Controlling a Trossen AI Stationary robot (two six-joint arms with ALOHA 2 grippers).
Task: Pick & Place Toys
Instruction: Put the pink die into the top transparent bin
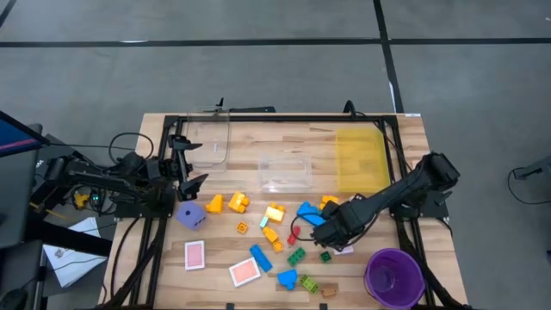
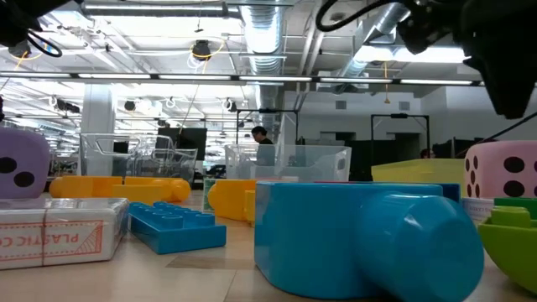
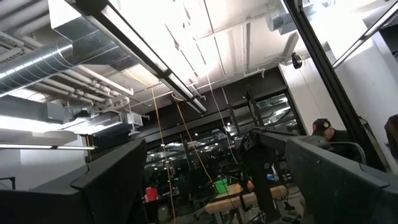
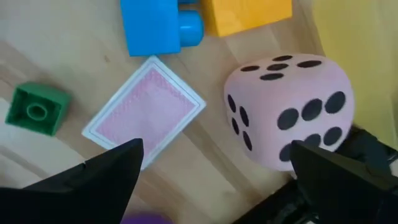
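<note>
The toys lie scattered on the wooden table (image 1: 284,129): bricks in yellow (image 1: 238,202), blue (image 1: 260,257) and green (image 1: 296,256), a purple die (image 1: 191,215) and pink-backed cards (image 1: 195,254). My right gripper (image 1: 331,231) hangs open, pointing down over a pink die (image 4: 286,112) and a pink-backed card (image 4: 146,118), touching neither. A green brick (image 4: 37,109) and a blue brick (image 4: 158,25) lie close by. My left gripper (image 1: 185,164) waits open at the table's left side, tipped upward, with nothing between its fingers (image 3: 106,180).
A purple cup (image 1: 393,277) stands at the near right corner. A yellow see-through bin (image 1: 362,159) sits at the far right, and two clear bins (image 1: 286,170) (image 1: 207,142) stand along the far side. A black frame (image 1: 284,118) borders the table.
</note>
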